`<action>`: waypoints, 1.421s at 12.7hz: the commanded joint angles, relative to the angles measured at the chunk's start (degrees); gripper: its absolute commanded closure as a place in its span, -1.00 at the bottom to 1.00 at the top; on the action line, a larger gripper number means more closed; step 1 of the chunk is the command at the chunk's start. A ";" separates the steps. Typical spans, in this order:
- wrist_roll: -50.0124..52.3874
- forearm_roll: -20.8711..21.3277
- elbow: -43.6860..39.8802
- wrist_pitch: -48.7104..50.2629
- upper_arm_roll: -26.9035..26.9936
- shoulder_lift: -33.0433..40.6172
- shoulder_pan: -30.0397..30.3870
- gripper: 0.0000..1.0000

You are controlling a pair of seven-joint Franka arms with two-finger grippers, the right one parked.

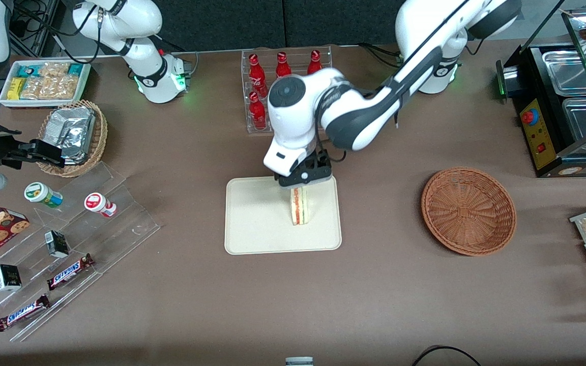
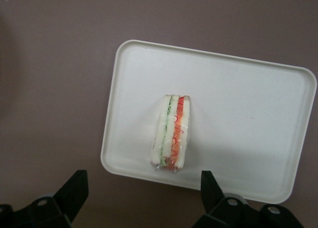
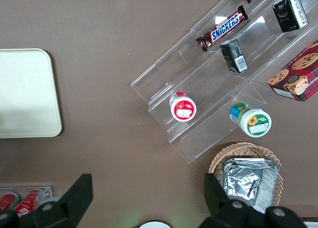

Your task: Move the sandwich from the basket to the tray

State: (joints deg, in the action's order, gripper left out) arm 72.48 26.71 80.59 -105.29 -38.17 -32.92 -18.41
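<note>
The sandwich point(image 1: 300, 206) stands on its edge on the cream tray point(image 1: 252, 223), cut side with its red and green stripe facing up. My gripper point(image 1: 303, 183) hangs high above it, open, at the tray's edge farther from the front camera. In the left wrist view the sandwich point(image 2: 173, 132) rests on the tray point(image 2: 248, 104), and both black fingers point(image 2: 75, 188) stand wide apart and clear of it; the gripper point(image 2: 143, 182) holds nothing. The reddish-brown basket point(image 1: 468, 211) sits empty toward the working arm's end of the table.
A clear rack of red cola bottles point(image 1: 277, 76) stands farther from the front camera than the tray. Acrylic shelves with Snickers bars point(image 1: 69, 272), a tan basket of foil packets point(image 1: 73, 136) and a white snack bin point(image 1: 44, 81) lie toward the parked arm's end. A warmer cabinet point(image 1: 567, 101) stands by the basket.
</note>
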 commanded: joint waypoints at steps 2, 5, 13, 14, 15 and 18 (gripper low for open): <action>0.29 -4.03 0.89 6.39 0.55 8.11 2.58 -1.00; -6.96 -9.64 1.15 15.00 0.55 15.67 9.24 -1.00; -37.04 -19.86 1.15 26.35 0.99 28.61 30.96 -1.00; -40.28 -20.73 1.15 27.23 0.99 29.14 33.15 -1.00; -43.01 -21.87 1.24 27.33 1.26 29.92 35.00 -1.00; -52.06 -24.85 1.33 28.21 13.59 32.21 29.69 -1.00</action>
State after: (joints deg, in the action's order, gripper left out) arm 25.80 4.82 80.37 -77.82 -32.34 -4.28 14.87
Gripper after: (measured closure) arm 0.000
